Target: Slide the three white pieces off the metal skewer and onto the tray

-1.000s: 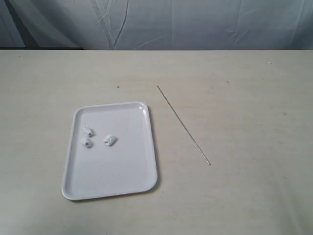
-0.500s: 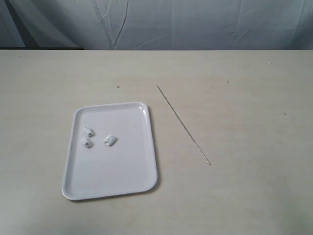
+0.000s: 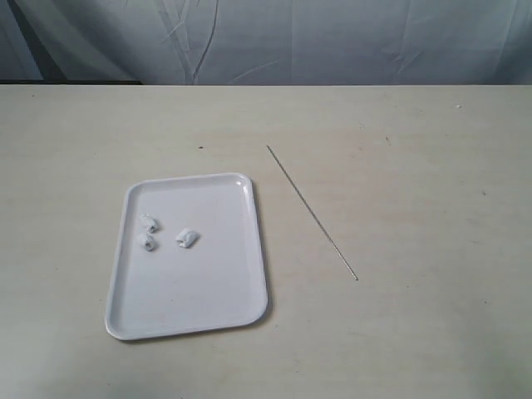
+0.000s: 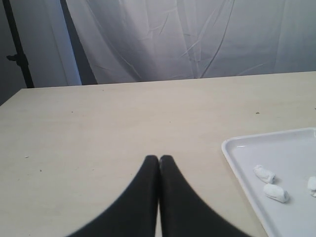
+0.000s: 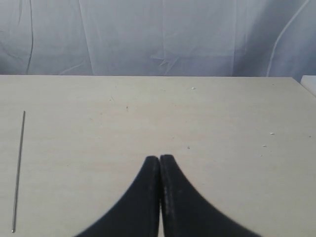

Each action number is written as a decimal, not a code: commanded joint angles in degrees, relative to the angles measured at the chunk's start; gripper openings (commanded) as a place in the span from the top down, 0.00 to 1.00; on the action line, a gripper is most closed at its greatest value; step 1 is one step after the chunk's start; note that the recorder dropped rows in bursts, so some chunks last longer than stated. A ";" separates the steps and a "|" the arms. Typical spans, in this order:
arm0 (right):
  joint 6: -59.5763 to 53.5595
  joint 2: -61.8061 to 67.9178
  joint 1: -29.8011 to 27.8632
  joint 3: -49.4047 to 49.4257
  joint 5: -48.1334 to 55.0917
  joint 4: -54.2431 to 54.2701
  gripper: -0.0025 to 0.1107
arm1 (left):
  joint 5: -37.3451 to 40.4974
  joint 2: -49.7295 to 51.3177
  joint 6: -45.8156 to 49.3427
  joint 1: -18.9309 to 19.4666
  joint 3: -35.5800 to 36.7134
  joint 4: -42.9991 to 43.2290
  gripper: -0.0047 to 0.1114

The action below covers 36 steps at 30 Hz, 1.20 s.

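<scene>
three white pieces [image 3: 186, 238] are sitting loose on the tray [image 3: 199, 291], bunched toward its far left side in the exterior view, two nearly touching and the third just beside them. the metal skewer [image 3: 312, 212] is lying bare and flat on the table [image 3: 416, 150], off to the right of the tray and not touching it, running diagonally. my left gripper [image 4: 159, 159] is hovering over the table beside the tray, fingers pressed together and gripping nothing. my right gripper [image 5: 159, 158] is doing the same near the skewer, closed up tight and empty.
</scene>
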 commanded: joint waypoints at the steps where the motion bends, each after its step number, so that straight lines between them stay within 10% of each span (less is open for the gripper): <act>1: 0.13 -0.37 0.23 0.05 -0.87 0.01 0.98 | -0.44 -0.29 -0.30 0.33 0.27 -0.61 0.96; 36: 0.18 -0.37 0.23 0.05 -1.16 0.01 0.98 | -0.44 -0.29 -0.20 0.33 0.27 1.71 0.96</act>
